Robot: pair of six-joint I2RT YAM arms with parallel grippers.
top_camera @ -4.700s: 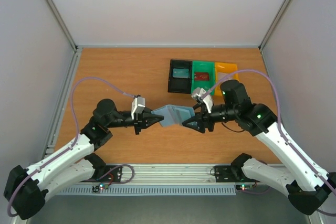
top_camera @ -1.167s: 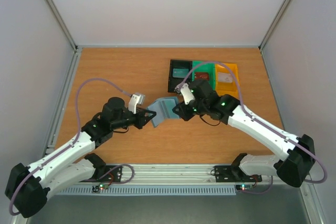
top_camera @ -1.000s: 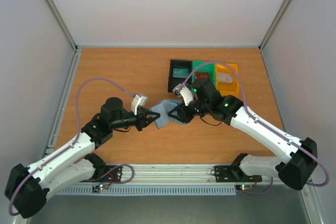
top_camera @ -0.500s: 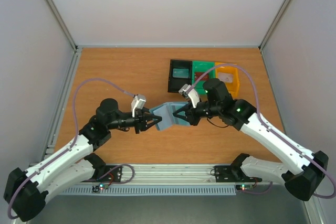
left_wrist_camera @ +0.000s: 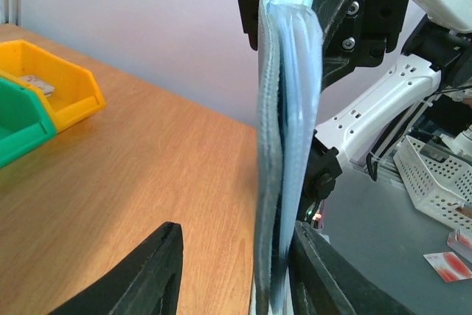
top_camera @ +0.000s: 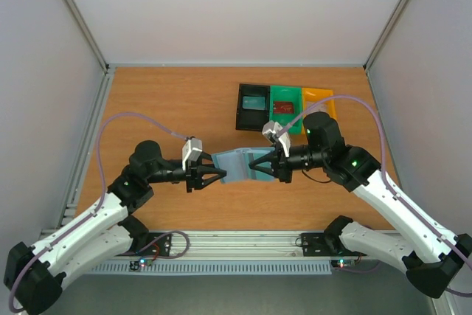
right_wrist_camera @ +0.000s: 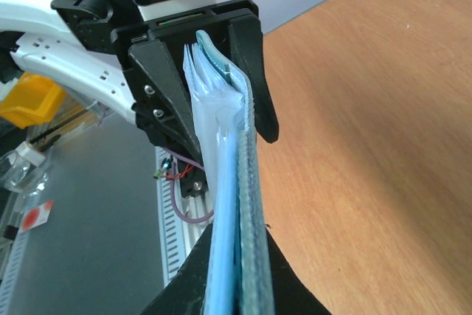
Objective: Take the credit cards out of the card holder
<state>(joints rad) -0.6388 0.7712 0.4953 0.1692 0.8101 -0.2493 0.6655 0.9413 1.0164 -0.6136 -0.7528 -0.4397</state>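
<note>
The blue-grey card holder hangs folded above the table between my two grippers. My right gripper is shut on its right edge; in the right wrist view both fingers press the card holder at the right gripper. My left gripper is open around the opposite edge. In the left wrist view the card holder leans on one finger of the left gripper, with a wide gap to the other finger. A red credit card lies in the green bin. No cards show inside the holder.
A black bin, a green bin and a yellow bin stand in a row at the back right of the wooden table. The yellow bin holds a small pale item.
My left gripper has opened on the holder's edge while my right gripper shut on the other edge. The right arm drew back to the right, and the holder now lies level between them.
</note>
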